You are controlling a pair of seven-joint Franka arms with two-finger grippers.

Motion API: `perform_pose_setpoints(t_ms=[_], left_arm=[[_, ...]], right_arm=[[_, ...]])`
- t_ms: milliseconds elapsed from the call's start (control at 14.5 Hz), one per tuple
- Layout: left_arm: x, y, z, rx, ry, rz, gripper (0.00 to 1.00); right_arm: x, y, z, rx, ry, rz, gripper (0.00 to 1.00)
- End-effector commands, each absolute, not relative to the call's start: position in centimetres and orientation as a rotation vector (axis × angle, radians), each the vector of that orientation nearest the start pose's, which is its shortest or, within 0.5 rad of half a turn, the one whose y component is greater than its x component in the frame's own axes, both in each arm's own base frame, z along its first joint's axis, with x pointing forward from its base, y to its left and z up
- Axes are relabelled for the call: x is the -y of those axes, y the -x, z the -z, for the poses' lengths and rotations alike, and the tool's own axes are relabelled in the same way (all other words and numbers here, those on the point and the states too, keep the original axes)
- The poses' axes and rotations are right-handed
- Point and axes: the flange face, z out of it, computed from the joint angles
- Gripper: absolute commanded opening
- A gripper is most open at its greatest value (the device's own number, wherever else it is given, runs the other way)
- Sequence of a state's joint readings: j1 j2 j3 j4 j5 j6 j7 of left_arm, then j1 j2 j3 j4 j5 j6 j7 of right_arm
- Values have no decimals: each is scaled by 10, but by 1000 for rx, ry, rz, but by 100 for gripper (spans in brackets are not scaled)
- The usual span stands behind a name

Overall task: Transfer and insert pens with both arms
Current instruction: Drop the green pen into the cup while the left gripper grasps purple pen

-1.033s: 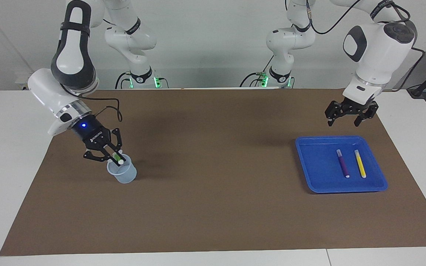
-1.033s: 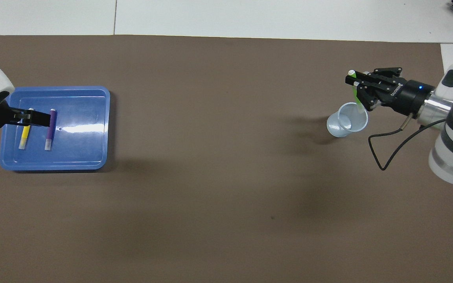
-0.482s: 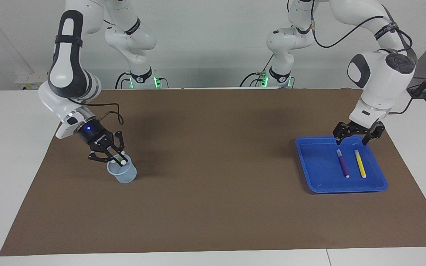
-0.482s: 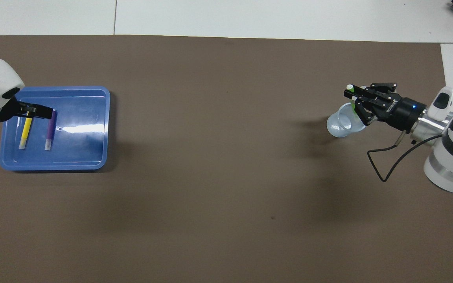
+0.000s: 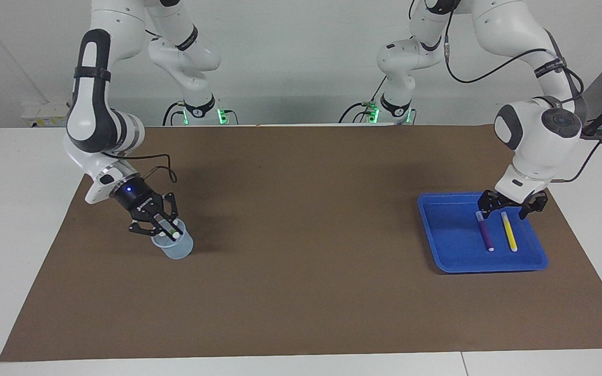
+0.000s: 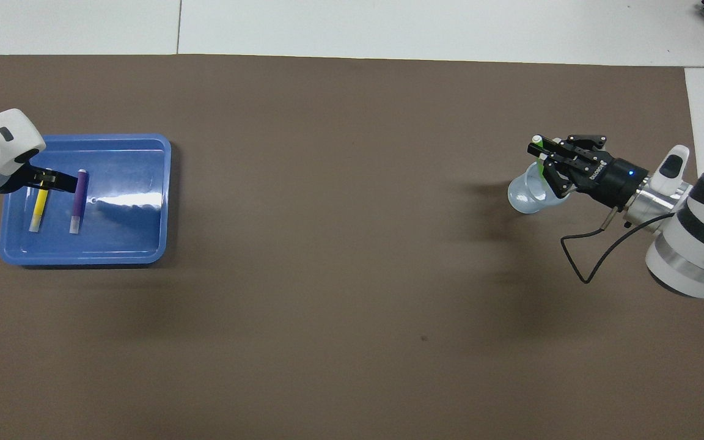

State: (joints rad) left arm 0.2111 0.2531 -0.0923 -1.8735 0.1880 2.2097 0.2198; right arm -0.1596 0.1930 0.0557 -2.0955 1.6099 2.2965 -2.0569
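Observation:
My right gripper (image 5: 161,224) is shut on the green pen (image 5: 170,230). It holds the pen tilted at the mouth of a clear plastic cup (image 5: 177,247), which stands toward the right arm's end of the table. From overhead, the green pen (image 6: 539,148) sticks out past the right gripper (image 6: 549,162) above the cup (image 6: 524,197). The purple pen (image 5: 485,235) and the yellow pen (image 5: 509,238) lie side by side in the blue tray (image 5: 447,245). My left gripper (image 5: 506,208) hangs open well above their ends nearer the robots, and from overhead the left gripper (image 6: 43,179) covers the yellow pen's (image 6: 37,211) end.
A brown mat (image 5: 301,292) covers most of the white table. The blue tray (image 6: 132,244) lies toward the left arm's end. A black cable (image 6: 590,256) loops off the right wrist above the mat.
The left gripper has come down from above the tray's edge but is still well above the pens' ends. The right gripper has lowered the green pen onto the cup's mouth.

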Motion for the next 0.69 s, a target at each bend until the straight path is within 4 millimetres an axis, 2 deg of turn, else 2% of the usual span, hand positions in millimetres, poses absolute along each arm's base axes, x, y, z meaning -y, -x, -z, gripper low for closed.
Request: perform_pose_setpoints(t_ms=[0,138,344,482,551,620], left_arm=[[-93,-609,-369,-245,3045,84,100],[-88,-604,-355,-246,3057,66,100],[-83,-603,-323,-234,3067,121,100],[-89,-600,-318,-219,3068,116,100],[-89,-599,-316,-215,3072,100,100],[-88,-594,-311,-218,3075,77,100]], right_arm=[[45,-583,-338,841,2114,1331,0],[46,-579,-333,848,2118,1324,0],[48,-573,-327,857,2126,1317,0],[48,-572,-326,862,2132,1317,0],[49,-572,-325,863,2137,1317,19],[50,-572,-325,862,2147,1316,99]])
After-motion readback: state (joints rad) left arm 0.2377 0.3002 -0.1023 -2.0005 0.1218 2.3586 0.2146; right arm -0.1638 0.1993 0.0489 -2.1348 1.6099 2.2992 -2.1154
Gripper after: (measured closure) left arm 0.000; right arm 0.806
